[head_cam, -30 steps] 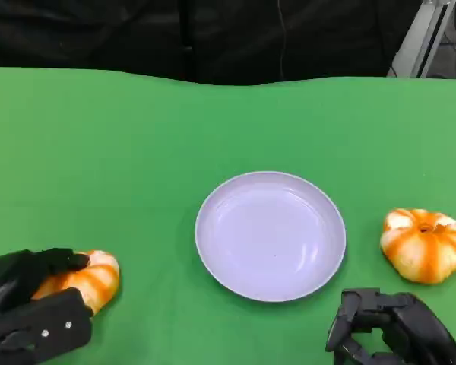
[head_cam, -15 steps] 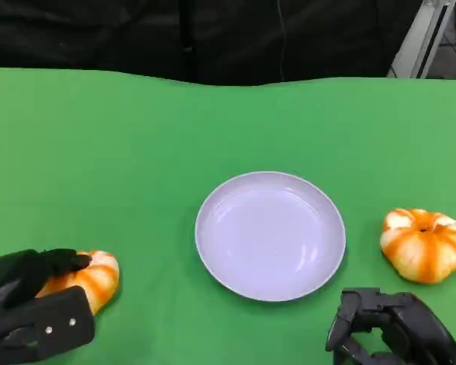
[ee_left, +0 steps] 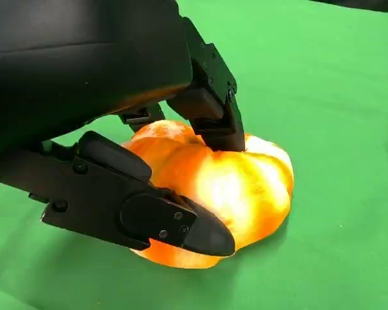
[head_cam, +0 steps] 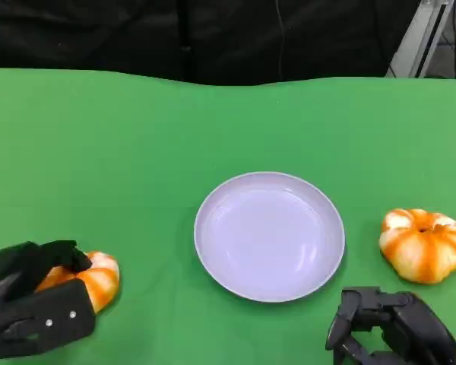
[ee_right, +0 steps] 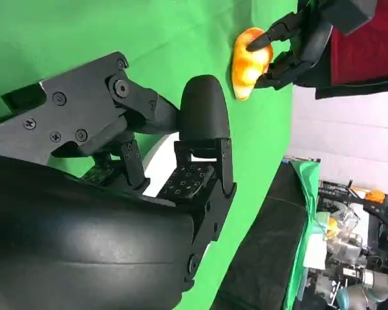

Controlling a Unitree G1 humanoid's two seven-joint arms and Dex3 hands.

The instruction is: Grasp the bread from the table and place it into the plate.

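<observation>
The bread [head_cam: 91,280] held by the left hand [head_cam: 32,304] lies on the green table [head_cam: 137,152] near its front left corner, an orange bun with pale stripes. The hand's fingers [ee_left: 207,110] press on the top of the bread [ee_left: 233,187] while the thumb [ee_left: 161,223] clamps its near side; the bread's underside touches the cloth. The plate [head_cam: 269,235], pale lilac and round, sits at the table's middle, well apart from this bread, with nothing in it. A second bread [head_cam: 423,244] of the same kind lies near the right edge, a clear gap away from the plate's rim. The right hand [head_cam: 384,331] rests at the front edge, near the second bread and apart from it, fingers [ee_right: 204,135] curled in on nothing. The right wrist view shows the left hand [ee_right: 297,39] on the bread [ee_right: 249,61] across the table.
</observation>
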